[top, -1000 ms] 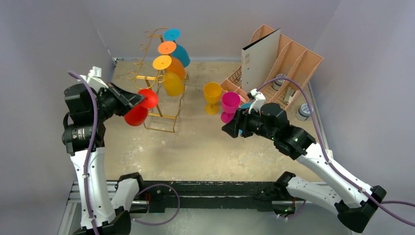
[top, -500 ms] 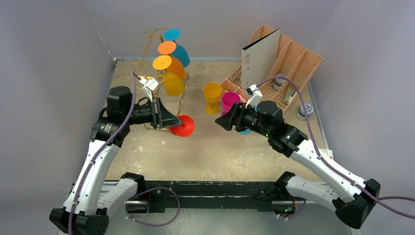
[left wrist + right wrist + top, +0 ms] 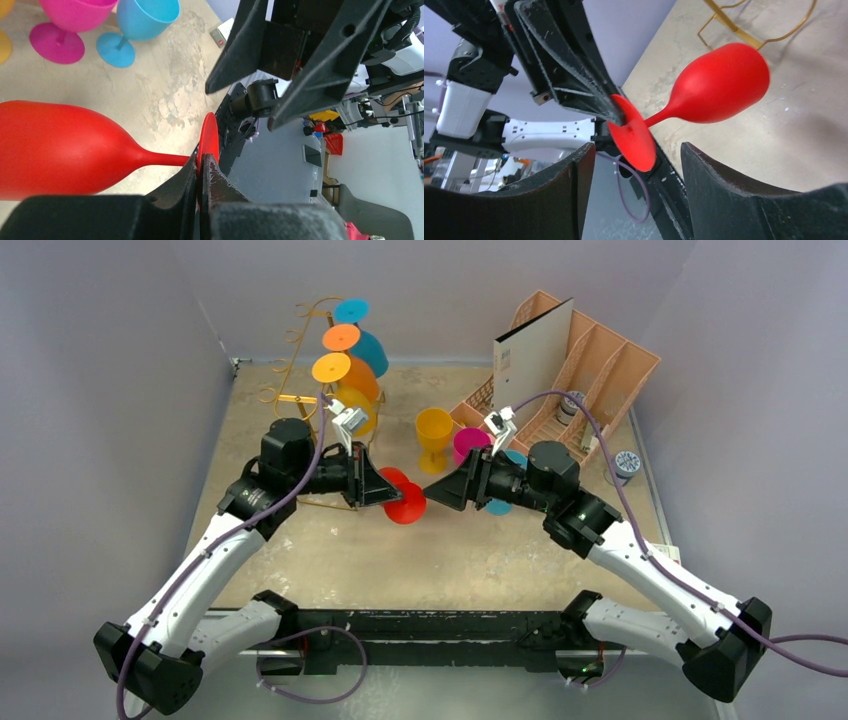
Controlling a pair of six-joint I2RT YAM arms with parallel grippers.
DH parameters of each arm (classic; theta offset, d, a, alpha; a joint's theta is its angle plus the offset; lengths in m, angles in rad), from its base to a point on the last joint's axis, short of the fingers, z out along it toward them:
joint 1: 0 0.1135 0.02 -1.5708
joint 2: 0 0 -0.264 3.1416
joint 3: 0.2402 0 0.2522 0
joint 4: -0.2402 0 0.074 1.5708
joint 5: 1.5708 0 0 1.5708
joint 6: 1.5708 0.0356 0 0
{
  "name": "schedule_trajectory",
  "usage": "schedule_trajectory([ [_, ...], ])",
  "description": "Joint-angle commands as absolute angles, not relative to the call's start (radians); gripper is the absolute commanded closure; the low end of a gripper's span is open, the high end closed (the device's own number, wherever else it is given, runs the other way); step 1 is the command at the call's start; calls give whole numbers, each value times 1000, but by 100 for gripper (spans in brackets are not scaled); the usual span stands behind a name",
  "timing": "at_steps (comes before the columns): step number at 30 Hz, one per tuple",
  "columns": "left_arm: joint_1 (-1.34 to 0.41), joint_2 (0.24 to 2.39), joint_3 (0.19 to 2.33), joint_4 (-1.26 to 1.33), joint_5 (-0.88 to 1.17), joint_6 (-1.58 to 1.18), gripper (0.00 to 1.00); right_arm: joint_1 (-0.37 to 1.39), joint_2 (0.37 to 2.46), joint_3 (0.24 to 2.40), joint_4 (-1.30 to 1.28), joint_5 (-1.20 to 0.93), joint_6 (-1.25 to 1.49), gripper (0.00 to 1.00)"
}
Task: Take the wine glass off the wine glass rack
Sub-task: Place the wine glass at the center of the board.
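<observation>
The red wine glass (image 3: 405, 505) hangs on its side above the middle of the table, clear of the gold wine glass rack (image 3: 296, 398). My left gripper (image 3: 388, 488) is shut on the rim of its round foot (image 3: 209, 140), with the bowl (image 3: 55, 150) pointing back towards the rack. My right gripper (image 3: 437, 492) faces it from the right, open. In the right wrist view the red foot (image 3: 631, 132) sits just ahead of the gap between the right fingers (image 3: 574, 190), touching neither. Several orange, yellow and teal glasses (image 3: 341, 338) hang on the rack.
A yellow glass (image 3: 434, 430), a magenta glass (image 3: 470, 445) and a blue glass (image 3: 495, 506) stand on the table right of centre, close behind my right gripper. A peach slotted organiser (image 3: 600, 360) holding a white folder (image 3: 530, 365) fills the back right corner.
My left arm has swung the red glass from beside the rack rightwards to the table's middle. My right gripper has moved left and now faces it.
</observation>
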State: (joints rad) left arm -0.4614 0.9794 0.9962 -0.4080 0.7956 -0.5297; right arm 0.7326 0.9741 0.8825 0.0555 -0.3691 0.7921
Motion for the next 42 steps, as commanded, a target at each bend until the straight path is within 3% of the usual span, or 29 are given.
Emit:
schedule_trajectory([
  [1,-472,981,990,-260,768,-529,100,731,1000,959,67,-497,777,35],
  [14,-477,1007,1000,-181,960,-560,100,731,1073,939,166,-596,842,50],
  [21,-478,1013,999,-193,957,-555,100,730,1078,904,296,-623,887,69],
  [30,-479,1014,1007,-199,923,-552,100,730,1050,887,284,-614,870,80],
  [38,-480,1006,1011,-200,918,-552,100,731,1045,881,288,-610,867,99],
  [42,-480,1002,1012,-199,912,-558,100,731,1040,877,293,-600,864,100],
])
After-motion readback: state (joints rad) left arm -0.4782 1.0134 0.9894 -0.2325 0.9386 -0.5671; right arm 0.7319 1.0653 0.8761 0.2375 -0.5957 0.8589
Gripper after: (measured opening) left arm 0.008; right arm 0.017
